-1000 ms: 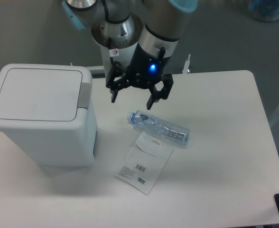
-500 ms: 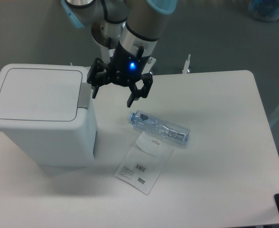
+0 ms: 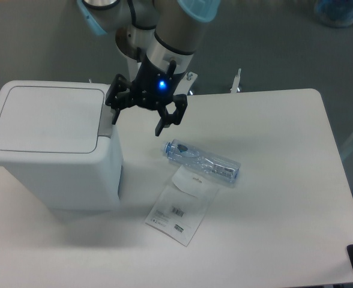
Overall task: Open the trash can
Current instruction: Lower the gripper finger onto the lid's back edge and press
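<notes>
Overhead, the gripper (image 3: 136, 119) hangs with jaws spread wide, one finger just above the grey tab (image 3: 106, 122) of the trash can (image 3: 53, 153), which stands lid-closed at the worktop's left edge.

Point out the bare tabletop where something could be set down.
Bare: the table's right half, right of the plastic bottle, and the front strip below the paper packet. Crowded: between the trash can and bottle, where the open gripper hovers.
</notes>
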